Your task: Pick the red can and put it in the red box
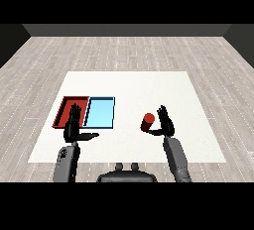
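The red can (pixel 148 122) stands on the white table (pixel 129 87), right of centre near the front. My right hand (pixel 165 122) is just to its right, fingers straight up and thumb reaching toward the can's base, open and not curled round it. The red tray (pixel 65 106) lies at the left of the table. My left hand (pixel 74 125) hovers over the red tray's near edge, open with fingers straight and thumb stretched to the right.
A light blue tray (pixel 100 112) lies right beside the red tray, between it and the can. The table's front edge runs under both forearms. Wooden floor surrounds the table.
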